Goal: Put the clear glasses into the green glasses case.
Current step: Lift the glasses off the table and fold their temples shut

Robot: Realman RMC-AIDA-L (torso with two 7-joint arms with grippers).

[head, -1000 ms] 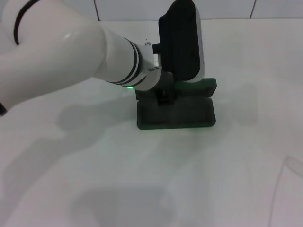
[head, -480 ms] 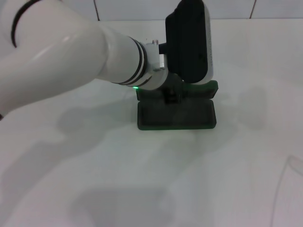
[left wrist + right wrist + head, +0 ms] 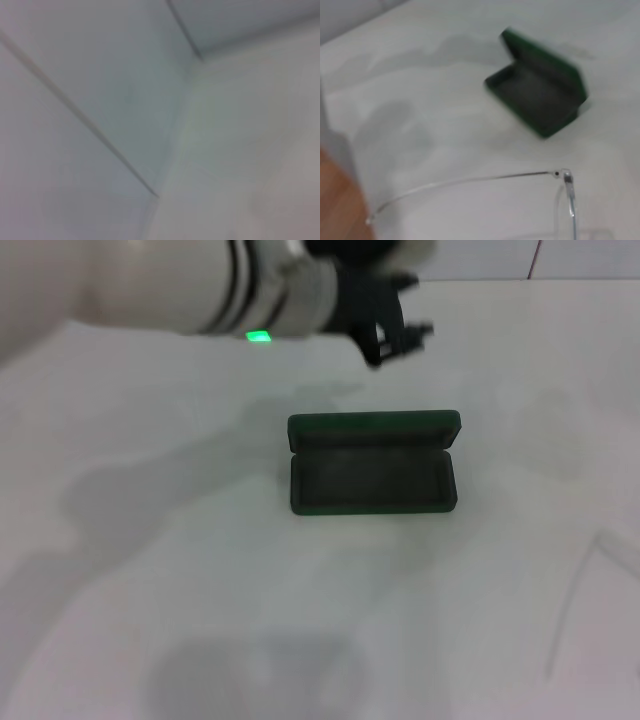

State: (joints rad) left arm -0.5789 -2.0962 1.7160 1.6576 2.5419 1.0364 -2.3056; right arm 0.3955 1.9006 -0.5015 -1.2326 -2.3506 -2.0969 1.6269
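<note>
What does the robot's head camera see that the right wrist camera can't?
Only the head view shows the left gripper, raised beyond the case with its jaws apart. Only the right wrist view shows the clear glasses plainly, with one long thin arm stretched out. Both show the green glasses case, lying open and empty on the white table.

The green glasses case looked matt with a dull dark lining, the clear glasses glossy transparent plastic, the counter smooth white.

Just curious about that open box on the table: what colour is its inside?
The green glasses case has a dark, near-black lining, clearest in the head view.
</note>
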